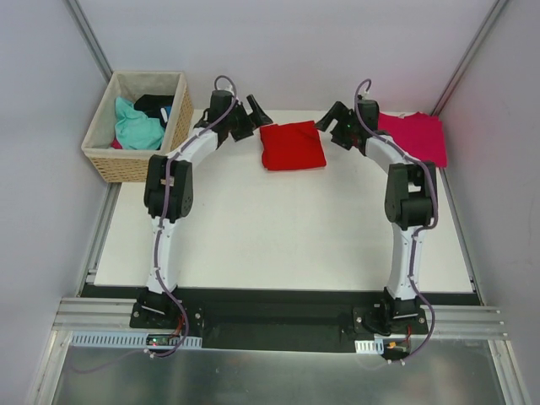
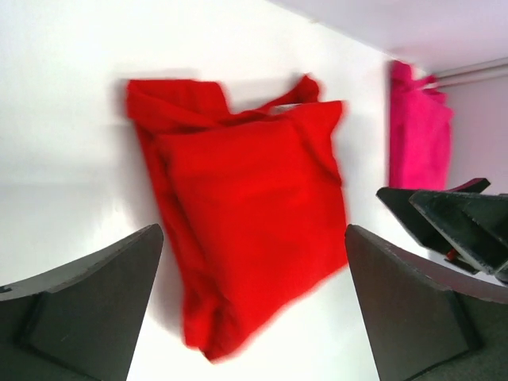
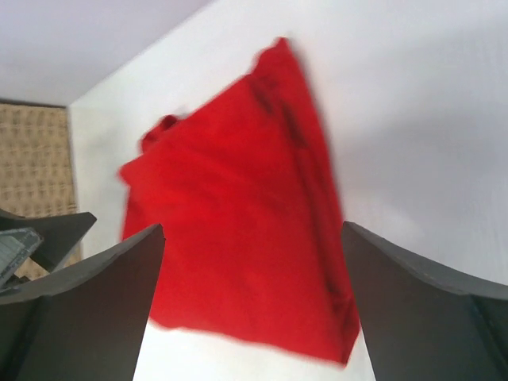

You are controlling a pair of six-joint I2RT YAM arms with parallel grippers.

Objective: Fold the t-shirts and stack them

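Your left gripper (image 2: 252,238) is holding its fingers wide apart, gripping nothing, and your right gripper (image 3: 252,234) is gaping just as wide, also empty. Between them the red t-shirt (image 1: 291,145) is lying at the far middle of the white table (image 1: 278,236). It is sitting as a folded, roughly square packet of soft cloth, running slightly longer across than deep, its edges bunching in thick layers. The magenta-pink t-shirt (image 1: 415,137) is lying flat at the far right, on your right gripper's side, so that side is probably facing the shorter carry for stacking. The wicker basket (image 1: 105,156) is sitting far left.
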